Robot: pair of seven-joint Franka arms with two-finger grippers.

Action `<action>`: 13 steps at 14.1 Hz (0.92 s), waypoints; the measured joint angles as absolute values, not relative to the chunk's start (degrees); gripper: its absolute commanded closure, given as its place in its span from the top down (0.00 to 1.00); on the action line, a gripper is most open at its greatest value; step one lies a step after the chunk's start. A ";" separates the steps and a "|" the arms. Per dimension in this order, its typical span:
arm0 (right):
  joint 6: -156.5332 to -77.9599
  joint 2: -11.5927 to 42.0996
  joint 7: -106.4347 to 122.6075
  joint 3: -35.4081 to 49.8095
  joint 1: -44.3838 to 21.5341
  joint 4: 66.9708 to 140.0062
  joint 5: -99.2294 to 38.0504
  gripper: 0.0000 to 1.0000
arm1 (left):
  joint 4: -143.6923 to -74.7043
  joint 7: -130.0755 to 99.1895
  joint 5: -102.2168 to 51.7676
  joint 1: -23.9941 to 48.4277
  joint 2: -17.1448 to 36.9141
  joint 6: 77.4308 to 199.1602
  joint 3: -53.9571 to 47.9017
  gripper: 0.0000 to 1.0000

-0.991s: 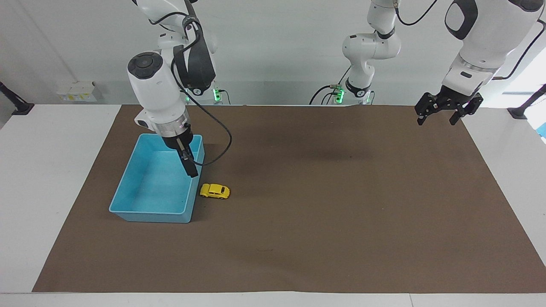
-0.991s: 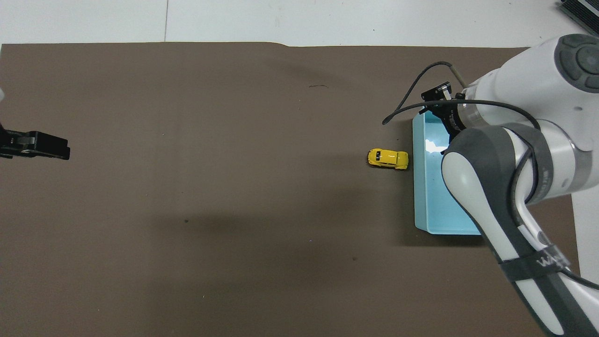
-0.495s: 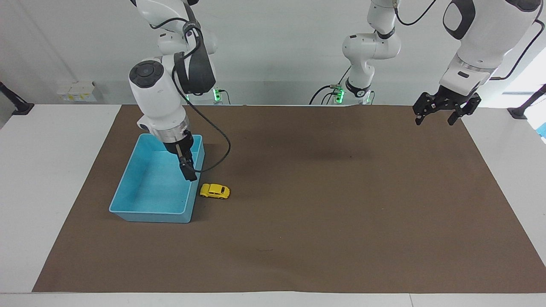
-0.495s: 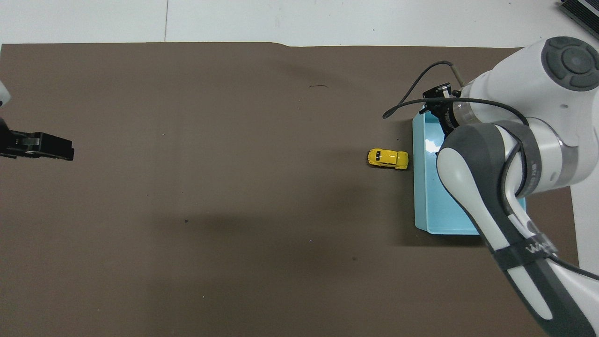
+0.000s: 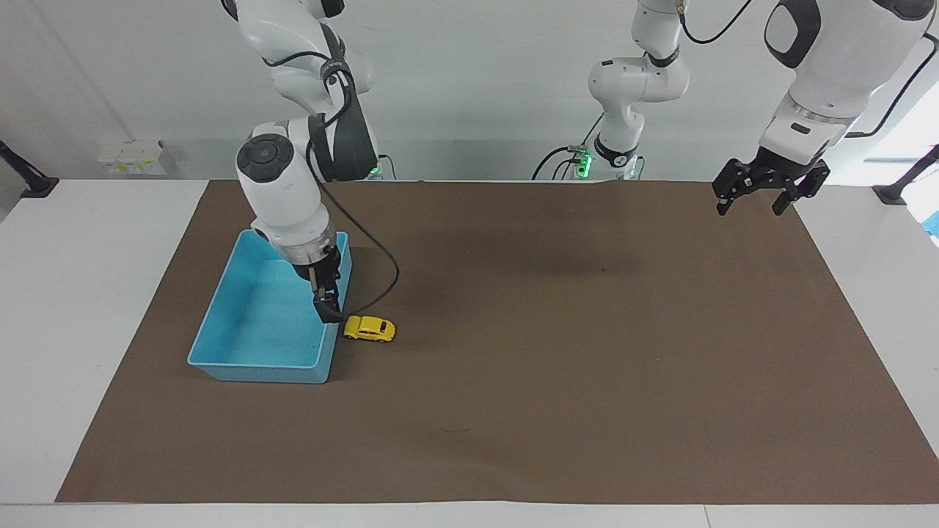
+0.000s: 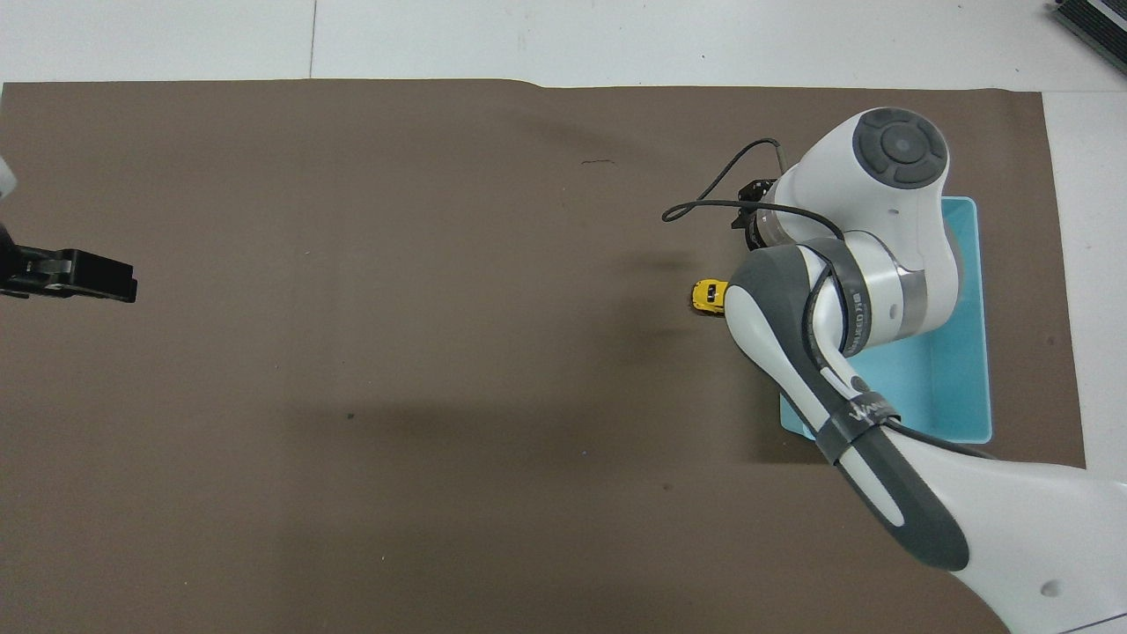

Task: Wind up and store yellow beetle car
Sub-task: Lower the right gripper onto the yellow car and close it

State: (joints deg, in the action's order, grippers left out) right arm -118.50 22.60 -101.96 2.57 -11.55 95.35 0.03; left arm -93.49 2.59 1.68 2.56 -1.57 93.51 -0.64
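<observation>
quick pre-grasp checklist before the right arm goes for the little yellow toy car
1. Small yellow beetle-shaped toy car on its wheels on the brown mat: ok.
2. Car outside the light blue plastic bin, beside its wall toward the left arm's end: ok.
3. Right gripper lined up over the car: not ok, it is above the mat beside the car.
4. Right gripper's opening: cannot tell.
5. Left gripper out of the way, open, waiting in the air over the middle of the mat's edge at its own end: ok.

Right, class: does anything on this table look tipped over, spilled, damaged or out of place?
Nothing stands out. The yellow beetle car sits upright on its wheels beside the blue bin, on the brown mat. The right gripper is close by the car; the left gripper waits at the middle of the mat's edge at its own end.
</observation>
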 measured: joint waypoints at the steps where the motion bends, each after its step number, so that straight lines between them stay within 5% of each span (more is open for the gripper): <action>1: -119.71 23.36 -103.30 2.58 -12.03 95.55 0.43 1.00 | -93.47 2.59 1.67 2.56 -1.76 93.51 -0.67 1.00; 11: -127.65 24.36 -110.14 2.49 -13.38 104.77 8.99 1.00 | -93.63 2.22 1.46 2.57 -4.87 89.11 -1.32 1.00; 12: -128.57 24.33 -110.14 2.49 -13.13 105.51 9.01 0.91 | -93.63 1.80 1.44 2.57 -4.87 89.34 -1.32 1.00; 13: -129.17 24.32 -110.14 2.49 -13.04 106.01 9.02 0.67 | -93.63 1.32 1.43 2.57 -4.87 89.91 -1.31 1.00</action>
State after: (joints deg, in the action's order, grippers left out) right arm -129.17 24.32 -110.14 2.49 -13.04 106.01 9.02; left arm -93.63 1.32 1.43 2.57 -4.87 89.91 -1.31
